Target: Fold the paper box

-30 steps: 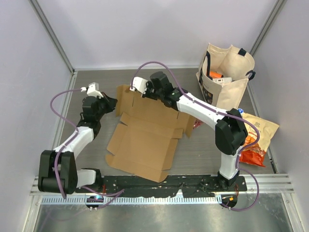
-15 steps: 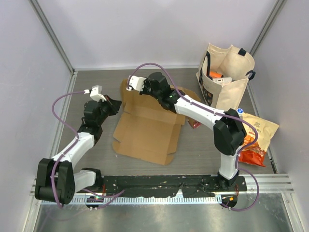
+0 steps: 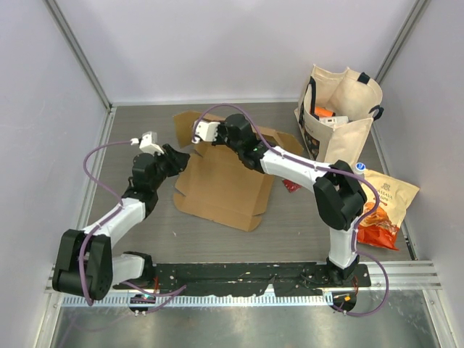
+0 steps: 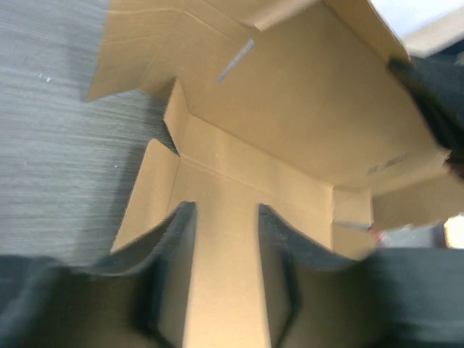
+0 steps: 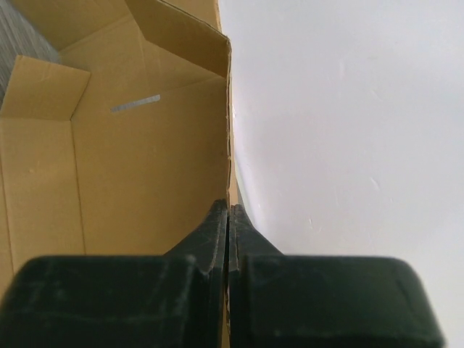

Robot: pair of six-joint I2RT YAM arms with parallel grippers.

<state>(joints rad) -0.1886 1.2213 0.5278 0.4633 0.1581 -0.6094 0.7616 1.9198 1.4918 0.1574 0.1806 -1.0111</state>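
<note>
Plain brown, die-cut cardboard paper box: mid-desk, near portion flat on the grey desk, far panel tipped up off the surface along a crease. Top edge of that panel pinched between the closed fingers of the right tool. Left tool: fingers apart, gripping nothing, poised at the left edge of the sheet.

Probable step: raising the back wall.
- Hold the right clamp firm and rotate the panel about its scored line, never pulling outward, to prevent sliding of the sheet.
- Bring the left tool down onto the flat base beside the crease as an anchor, or onto the side flap to turn it inward.
- Avoid bending outside the scores.
- Stay clear of the cream canvas tote bag and the orange snack bag at the right.
</note>
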